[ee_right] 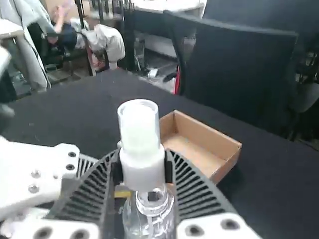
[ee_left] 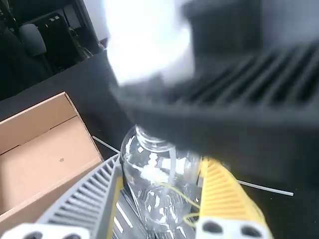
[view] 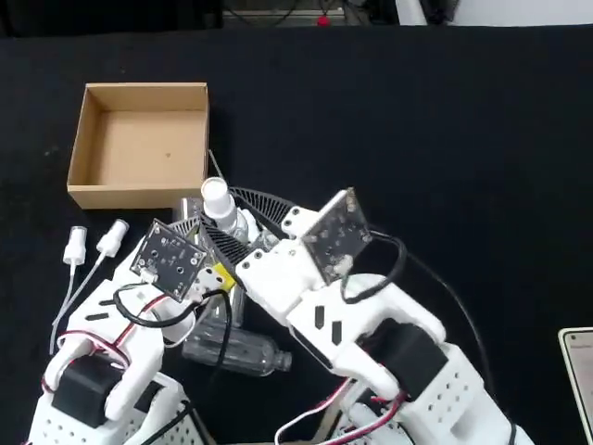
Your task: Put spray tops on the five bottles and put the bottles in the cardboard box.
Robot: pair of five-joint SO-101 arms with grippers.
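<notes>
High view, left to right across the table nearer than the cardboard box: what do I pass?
Loose spray top → second loose spray top → upright bottle with fitted spray top → pale flat object at the right edge.

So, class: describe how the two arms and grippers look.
The left arm and right arm are white plastic with black motors, loose black and red-white cables and a square dark board each. The left gripper has ribbed fingers, one yellow-faced; the right gripper black ribbed ones.

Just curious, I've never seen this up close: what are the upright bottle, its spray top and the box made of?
The bottle looks like clear glossy plastic: you see through it, with bright glints. The spray top seems white plastic, frosted on top. The box is plain brown cardboard, matte.
</notes>
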